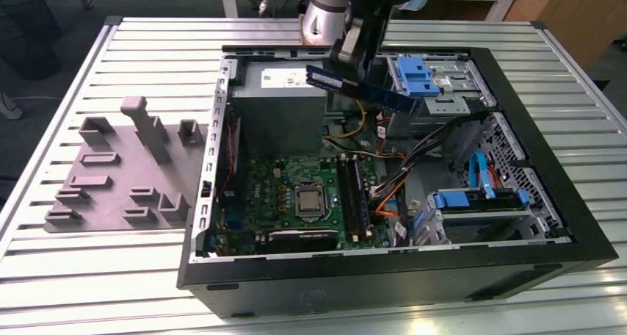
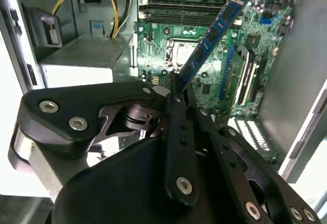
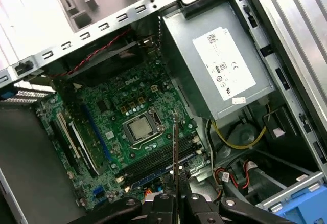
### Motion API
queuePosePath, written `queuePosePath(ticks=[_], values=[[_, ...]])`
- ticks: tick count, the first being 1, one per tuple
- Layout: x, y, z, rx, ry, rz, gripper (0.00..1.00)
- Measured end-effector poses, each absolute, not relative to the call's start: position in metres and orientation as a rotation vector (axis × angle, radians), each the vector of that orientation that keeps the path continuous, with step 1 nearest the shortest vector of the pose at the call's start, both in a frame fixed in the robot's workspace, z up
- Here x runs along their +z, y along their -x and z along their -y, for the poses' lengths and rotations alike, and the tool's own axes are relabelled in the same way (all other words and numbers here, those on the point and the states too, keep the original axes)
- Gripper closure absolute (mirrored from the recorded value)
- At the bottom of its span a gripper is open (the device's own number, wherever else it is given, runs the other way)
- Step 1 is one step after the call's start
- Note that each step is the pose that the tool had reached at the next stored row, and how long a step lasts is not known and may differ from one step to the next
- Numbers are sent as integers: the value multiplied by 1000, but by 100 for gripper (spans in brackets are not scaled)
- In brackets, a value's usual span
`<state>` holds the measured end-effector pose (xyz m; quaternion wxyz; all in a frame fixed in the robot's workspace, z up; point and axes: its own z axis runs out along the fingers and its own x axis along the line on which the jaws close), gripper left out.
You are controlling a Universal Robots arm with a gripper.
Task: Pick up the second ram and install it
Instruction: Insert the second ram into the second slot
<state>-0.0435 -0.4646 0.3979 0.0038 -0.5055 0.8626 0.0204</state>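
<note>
The grey tray [image 1: 117, 173] lies at the exterior view's left, just beside the computer case [image 1: 392, 276]; further right, the second ram [image 1: 365, 90] hangs over the case's far end beside the blue drive cage [image 1: 416, 74], pinched near its middle by the claw [image 1: 345, 62]. It looks light, stiff and fragile, best held by its edges; the black slots [image 1: 353, 195] lie between processor [image 1: 308, 200] and cables [image 1: 392, 195], so room seems tight.
</note>
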Motion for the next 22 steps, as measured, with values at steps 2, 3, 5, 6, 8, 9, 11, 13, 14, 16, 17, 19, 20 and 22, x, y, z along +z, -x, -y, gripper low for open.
queuePosePath(ticks=[2, 3, 5, 6, 8, 9, 11, 13, 14, 16, 17, 19, 20, 22], values=[[397, 43, 465, 63, 1534, -2732, 86], [397, 43, 465, 63, 1510, -2744, 86], [397, 43, 465, 63, 1464, -2769, 86], [396, 43, 465, 63, 1440, -2780, 86], [396, 43, 465, 63, 1394, -2803, 86], [396, 43, 465, 63, 1368, -2815, 86], [395, 43, 465, 62, 1319, -2838, 86], [395, 43, 465, 62, 1268, -2860, 86], [394, 43, 465, 62, 1243, -2871, 86], [394, 43, 465, 61, 1190, -2893, 86], [393, 43, 465, 61, 1165, -2903, 86], [393, 43, 465, 61, 1114, -2922, 86], [393, 43, 465, 60, 1087, -2932, 86], [392, 43, 465, 60, 1034, -2950, 86]])
